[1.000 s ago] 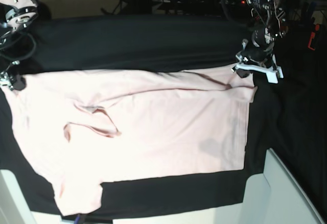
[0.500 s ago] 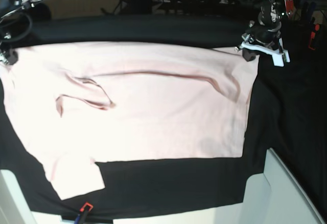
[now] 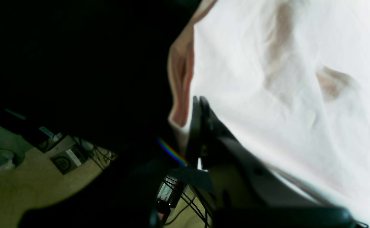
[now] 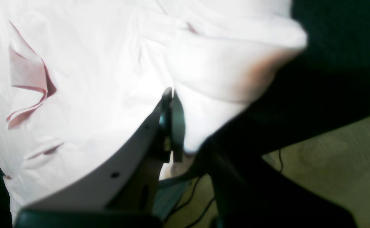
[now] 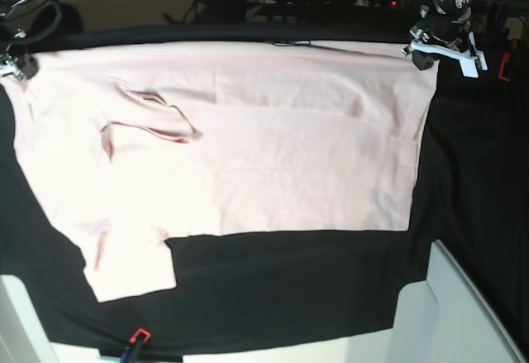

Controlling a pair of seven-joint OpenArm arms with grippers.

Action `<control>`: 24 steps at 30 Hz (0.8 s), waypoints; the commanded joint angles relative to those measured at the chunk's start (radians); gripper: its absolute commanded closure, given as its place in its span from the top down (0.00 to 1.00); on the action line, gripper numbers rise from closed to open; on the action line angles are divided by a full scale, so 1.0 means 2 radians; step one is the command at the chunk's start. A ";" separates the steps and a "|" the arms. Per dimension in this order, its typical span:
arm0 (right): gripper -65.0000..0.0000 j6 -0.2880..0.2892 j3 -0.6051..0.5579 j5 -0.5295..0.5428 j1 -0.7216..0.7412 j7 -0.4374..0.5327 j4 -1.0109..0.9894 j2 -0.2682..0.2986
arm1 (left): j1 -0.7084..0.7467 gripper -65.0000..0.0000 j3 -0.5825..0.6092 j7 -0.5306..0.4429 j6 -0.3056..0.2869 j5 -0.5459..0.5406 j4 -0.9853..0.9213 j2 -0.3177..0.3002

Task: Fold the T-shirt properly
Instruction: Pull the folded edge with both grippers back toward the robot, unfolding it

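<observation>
My right gripper [image 5: 18, 64] pinches the shirt's [image 5: 248, 140] far corner at left; thin, pale pink cotton lies spread, faintly creased, over the black cloth [image 5: 289, 288]; my left gripper [image 5: 423, 55] pinches the far right corner.

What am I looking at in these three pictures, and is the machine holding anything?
This is a robot with two arms, each ending in a pincer. The wide picture looks down on a table under a black cloth. A pale pink T-shirt lies spread on it. The other two pictures come from cameras on the arms' wrists, looking along each pincer. The left pincer is at the wide picture's upper right and the right pincer at its upper left. Each is shut on a far corner of the shirt; the wrist views show the cloth pinched at the left and the right.
</observation>
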 commanded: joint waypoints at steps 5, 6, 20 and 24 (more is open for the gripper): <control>0.00 0.000 0.000 0.008 0.003 0.014 0.011 -0.001 | 0.003 0.00 -0.004 -0.018 0.011 0.003 0.007 -0.008; 0.00 0.000 0.001 0.008 0.003 0.014 0.011 -0.003 | 0.004 0.00 -0.005 -0.018 0.011 0.003 0.007 -0.008; 0.41 0.000 0.008 0.008 -0.029 -0.052 0.076 -0.034 | 0.066 0.65 -0.022 -0.015 0.014 0.004 0.060 -0.008; 0.41 0.000 0.010 0.008 -0.044 -0.068 0.117 -0.041 | 0.072 0.74 -0.054 -0.014 0.014 0.004 0.069 -0.007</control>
